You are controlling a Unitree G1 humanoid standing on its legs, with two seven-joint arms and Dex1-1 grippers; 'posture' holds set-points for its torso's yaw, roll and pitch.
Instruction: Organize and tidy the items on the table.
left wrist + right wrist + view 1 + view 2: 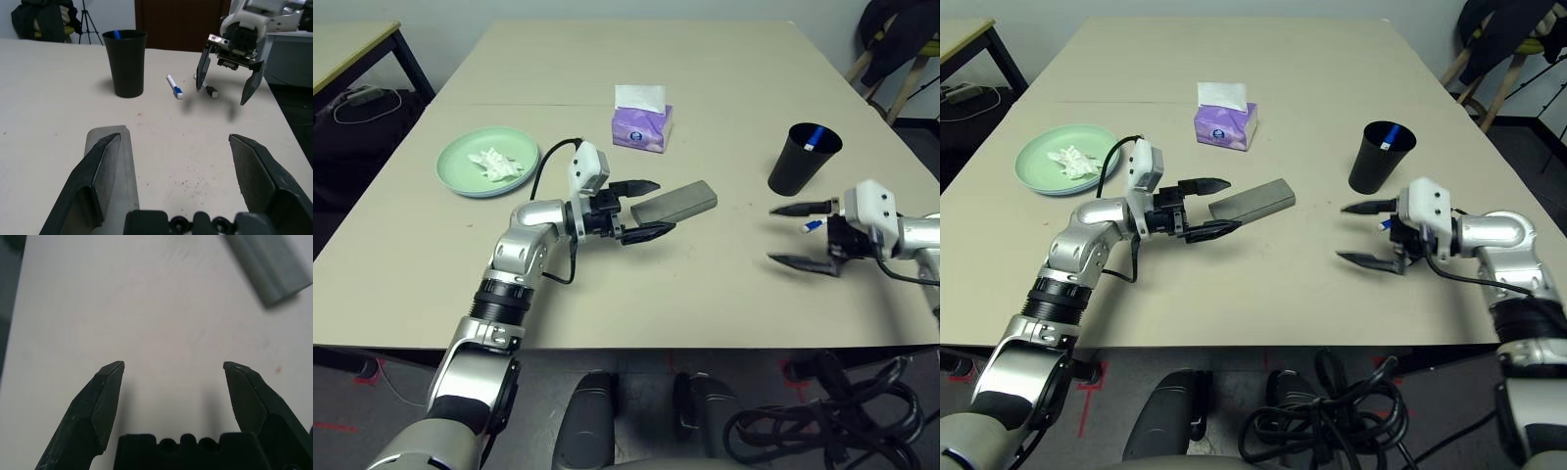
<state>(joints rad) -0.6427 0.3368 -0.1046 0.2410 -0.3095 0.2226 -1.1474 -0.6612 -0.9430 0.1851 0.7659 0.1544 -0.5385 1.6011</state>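
Observation:
A grey glasses case lies flat near the middle of the beige table. My left gripper is open, its two fingers held above the table; in the left wrist view the case lies below the left finger, clear of it. A black cup with a white-and-blue pen in it stands at the right. My right gripper hangs open in front of the cup, nothing between its fingers. Another pen lies on the table by that gripper. A mint-green plate at the left holds a crumpled tissue wad.
A purple tissue box stands behind the case. A dark-legged desk is at the far left and chairs at the far right. Cables lie on the floor below the table's front edge.

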